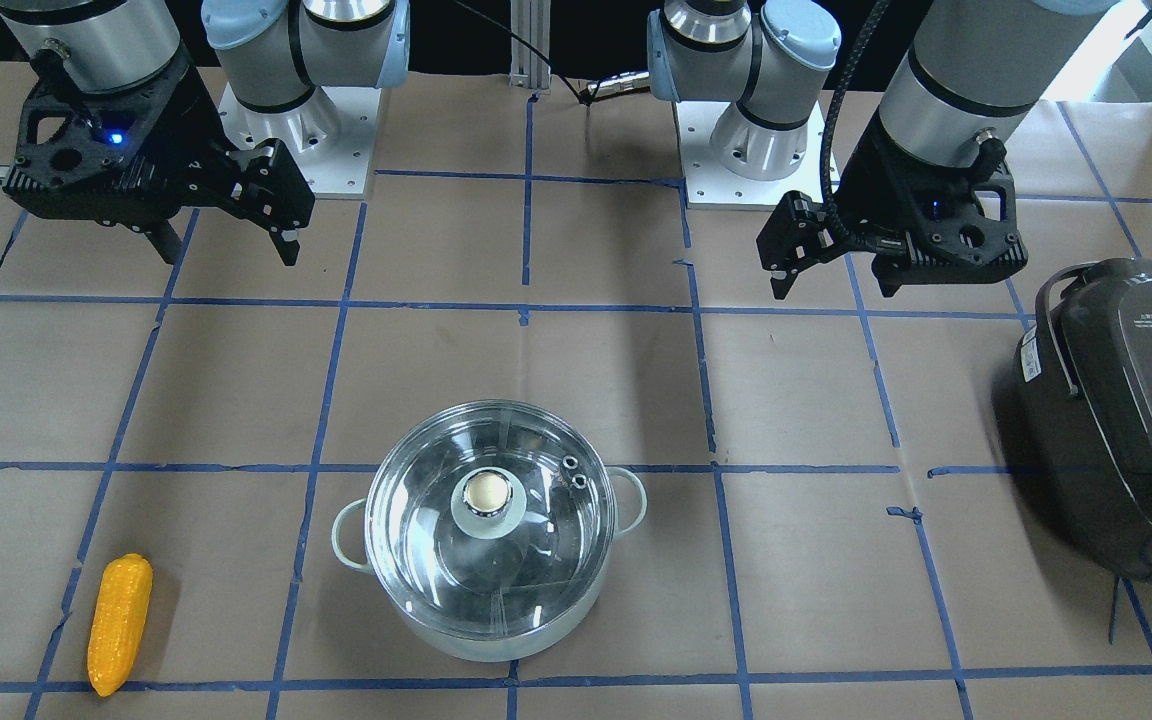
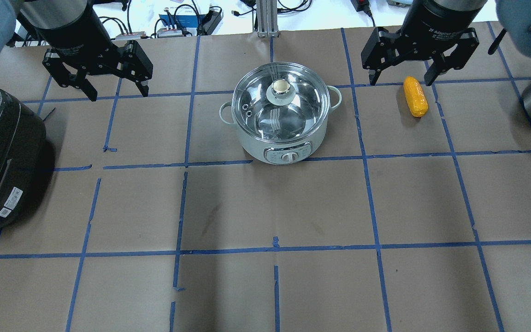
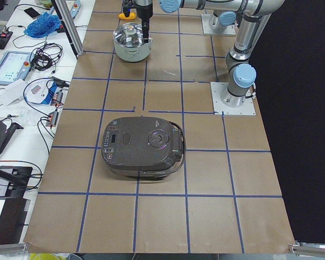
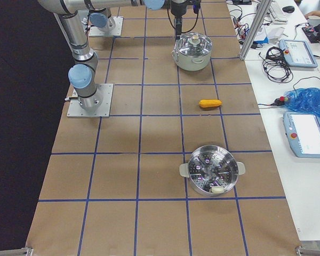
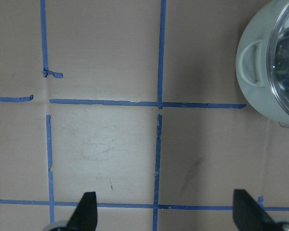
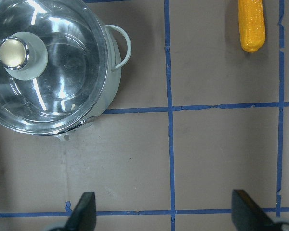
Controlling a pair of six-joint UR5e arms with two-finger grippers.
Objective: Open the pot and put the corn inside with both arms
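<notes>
Starting at the operators' edge of the brown-paper tabletop point(image 1: 576, 380) taped with a blue grid: finding the small, bumpy, orange-yellow toy corn cob point(image 1: 120, 624) lying flat on the right arm's side and touching nothing. Probably sitting there for that arm to be fetching on its own.

Moving inward, meeting the round pale mint-white electric pot point(image 1: 496, 648), standing upright near mid-table with a clear glass lid point(image 1: 526, 560) seated squarely on it. Noting the cream-coloured knob point(image 1: 487, 491) pointing straight up, offering the obvious hold for a gripper coming down from above. Seeing nothing inside through the glass. Standing well apart from the corn, so calling for a lift and carry, not a nudge.

Passing, on the left arm's side, a dark grey rice cooker point(image 1: 1126, 420), looking irrelevant to the job.

Reaching, farthest back near the bases, the black two-finger left gripper point(image 2: 119, 94), hanging above the tabletop with fingers spread wide and gripping nothing. Finding the black right gripper point(image 2: 400, 83) likewise spread wide and empty. Judging the task as not yet begun: lid-lifting looking like the left arm's share, corn pickup the right's.
</notes>
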